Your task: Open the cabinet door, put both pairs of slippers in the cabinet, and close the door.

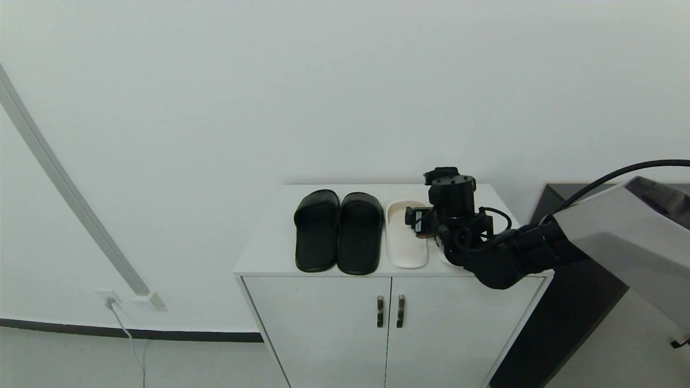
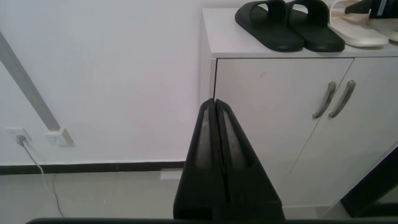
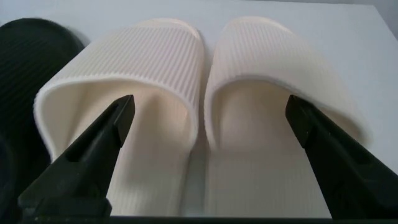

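Cabinet top (image 1: 269,253): wide R fingers (image 3: 93,162) at white slippers (image 3: 149,68) per wrist view; L fingers (image 2: 233,155) together

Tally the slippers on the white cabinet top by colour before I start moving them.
Black rubber slide slippers: 2
Cream ribbed slippers: 2
Total: 4 slippers

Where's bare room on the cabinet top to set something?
Widest bare patch: cabinet top between its left edge and the black slippers. A thin strip runs behind both pairs along the wall. Crowded on the right: white slippers lie close beside the black pair, with the open right gripper over them.
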### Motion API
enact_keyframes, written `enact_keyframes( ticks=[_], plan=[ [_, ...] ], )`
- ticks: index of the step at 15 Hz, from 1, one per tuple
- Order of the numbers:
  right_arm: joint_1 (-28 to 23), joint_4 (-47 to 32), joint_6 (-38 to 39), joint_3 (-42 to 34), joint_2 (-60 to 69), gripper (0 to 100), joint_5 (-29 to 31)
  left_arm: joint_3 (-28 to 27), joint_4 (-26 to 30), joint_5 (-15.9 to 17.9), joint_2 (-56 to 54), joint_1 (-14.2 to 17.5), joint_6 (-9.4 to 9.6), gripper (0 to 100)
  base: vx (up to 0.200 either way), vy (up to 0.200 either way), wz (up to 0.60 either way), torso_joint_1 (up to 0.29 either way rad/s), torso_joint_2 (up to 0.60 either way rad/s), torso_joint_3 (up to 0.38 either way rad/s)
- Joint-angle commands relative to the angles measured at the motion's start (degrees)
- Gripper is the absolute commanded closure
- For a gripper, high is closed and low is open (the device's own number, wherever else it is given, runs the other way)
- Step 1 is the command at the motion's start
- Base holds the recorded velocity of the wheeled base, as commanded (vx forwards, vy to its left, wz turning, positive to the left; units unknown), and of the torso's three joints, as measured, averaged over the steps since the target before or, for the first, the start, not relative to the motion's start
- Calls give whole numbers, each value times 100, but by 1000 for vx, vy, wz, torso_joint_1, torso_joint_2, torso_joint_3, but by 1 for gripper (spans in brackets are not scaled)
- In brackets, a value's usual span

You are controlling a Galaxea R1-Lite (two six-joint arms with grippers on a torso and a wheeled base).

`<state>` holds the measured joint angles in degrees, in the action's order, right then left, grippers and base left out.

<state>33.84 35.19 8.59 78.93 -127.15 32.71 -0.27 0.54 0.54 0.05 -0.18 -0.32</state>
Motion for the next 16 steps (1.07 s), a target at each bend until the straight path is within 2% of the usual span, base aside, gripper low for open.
enact_keyframes(
  ticks=[1,8,9,16],
  plan=[
    [-44,14,-86,263,-275,0,-1,9,-1,-1,4,1,-3,100,0,0,0,0,0,0],
    [-185,-4,-385,843,-565,0,-54,0,-1,-1,4,1,-3,100,0,0,0,0,0,0],
    [-185,-4,-376,843,-574,100,-89,0,-1,-1,4,1,-3,100,0,0,0,0,0,0],
    [-176,-4,-394,808,-460,100,-89,9,-10,-1,4,1,-3,100,0,0,0,0,0,0]
  ],
)
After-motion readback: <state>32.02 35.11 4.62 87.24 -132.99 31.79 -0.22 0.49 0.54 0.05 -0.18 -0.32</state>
